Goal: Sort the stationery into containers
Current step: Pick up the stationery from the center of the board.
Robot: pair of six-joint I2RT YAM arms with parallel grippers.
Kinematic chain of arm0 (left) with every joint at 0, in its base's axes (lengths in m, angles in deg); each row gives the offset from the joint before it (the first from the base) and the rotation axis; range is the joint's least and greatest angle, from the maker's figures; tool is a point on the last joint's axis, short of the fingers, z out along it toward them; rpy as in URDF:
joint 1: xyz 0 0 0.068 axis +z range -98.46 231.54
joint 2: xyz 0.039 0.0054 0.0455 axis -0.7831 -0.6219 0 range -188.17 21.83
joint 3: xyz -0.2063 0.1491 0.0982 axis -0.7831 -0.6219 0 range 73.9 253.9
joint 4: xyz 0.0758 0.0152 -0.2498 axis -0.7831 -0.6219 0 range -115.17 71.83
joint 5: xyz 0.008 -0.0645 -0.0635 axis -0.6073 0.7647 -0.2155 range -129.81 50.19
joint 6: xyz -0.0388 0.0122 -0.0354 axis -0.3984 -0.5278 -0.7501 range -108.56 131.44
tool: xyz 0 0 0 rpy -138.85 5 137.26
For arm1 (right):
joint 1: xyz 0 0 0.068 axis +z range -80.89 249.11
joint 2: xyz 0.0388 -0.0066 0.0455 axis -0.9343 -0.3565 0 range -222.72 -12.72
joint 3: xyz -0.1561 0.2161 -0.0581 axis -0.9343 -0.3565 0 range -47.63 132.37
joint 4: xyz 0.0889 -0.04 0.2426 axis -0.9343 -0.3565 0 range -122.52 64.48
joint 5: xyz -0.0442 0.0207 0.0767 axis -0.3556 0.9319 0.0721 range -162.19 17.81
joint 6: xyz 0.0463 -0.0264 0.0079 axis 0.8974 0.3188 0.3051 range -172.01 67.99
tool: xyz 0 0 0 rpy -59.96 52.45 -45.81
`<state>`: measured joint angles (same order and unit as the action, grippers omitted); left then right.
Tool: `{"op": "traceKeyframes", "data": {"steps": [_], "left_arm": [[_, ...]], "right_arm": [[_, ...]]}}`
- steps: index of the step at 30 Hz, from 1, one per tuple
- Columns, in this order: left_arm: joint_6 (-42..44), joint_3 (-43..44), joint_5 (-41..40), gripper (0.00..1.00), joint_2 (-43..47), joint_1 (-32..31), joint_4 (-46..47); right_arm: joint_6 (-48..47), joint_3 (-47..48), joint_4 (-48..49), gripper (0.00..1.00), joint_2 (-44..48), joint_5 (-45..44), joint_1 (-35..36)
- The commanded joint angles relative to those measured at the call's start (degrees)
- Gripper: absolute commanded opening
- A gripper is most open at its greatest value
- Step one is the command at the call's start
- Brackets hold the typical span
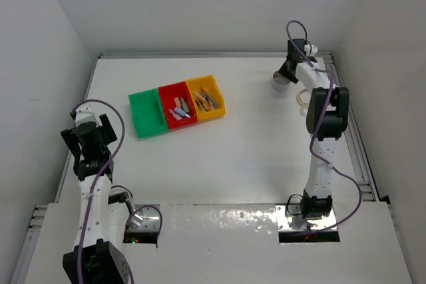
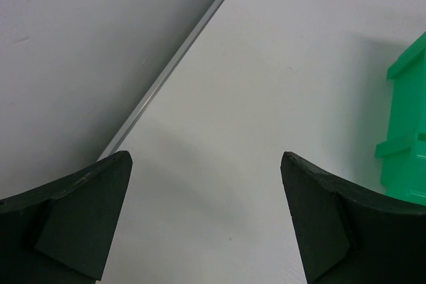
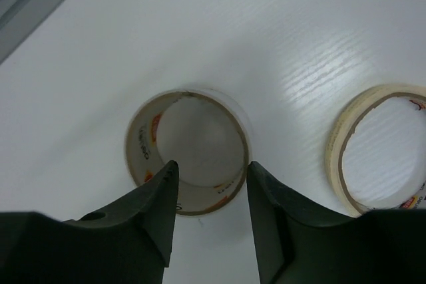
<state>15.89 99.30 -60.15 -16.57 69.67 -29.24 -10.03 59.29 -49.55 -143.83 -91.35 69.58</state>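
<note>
Though glossy, white table [image 1: 233,157], white walls [image 1: 200,4]

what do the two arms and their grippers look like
The left arm and right arm have white links with black joints, and a purple cable loops along each. The left gripper and right gripper have dark, blunt wedge-shaped fingers.

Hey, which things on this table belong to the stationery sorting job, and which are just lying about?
Job: clear tape roll, tan tape roll, green bin, red bin, yellow bin, sticks in red, pens in yellow.
Not the job: purple cables, metal base plates.
</note>
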Motion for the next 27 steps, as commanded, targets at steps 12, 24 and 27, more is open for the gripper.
{"op": "traceKeyframes", "data": {"steps": [12,24,27], "left_arm": [[0.0,2.2,1.3,0.92,0.0,1.6,1.1],[0.6,5.2,5.0,0.88,0.8,1.7,-1.0],[2.5,6.9,10.7,0.83,1.9,1.6,-1.3]], "right_arm": [[0.0,-5.5,3.6,0.36,4.1,-4.1,-2.9],[6.5,-6.1,3.2,0.11,-1.6,1.3,-3.4],[4.5,-8.9,5.9,0.00,2.1,2.5,-3.1]]}}
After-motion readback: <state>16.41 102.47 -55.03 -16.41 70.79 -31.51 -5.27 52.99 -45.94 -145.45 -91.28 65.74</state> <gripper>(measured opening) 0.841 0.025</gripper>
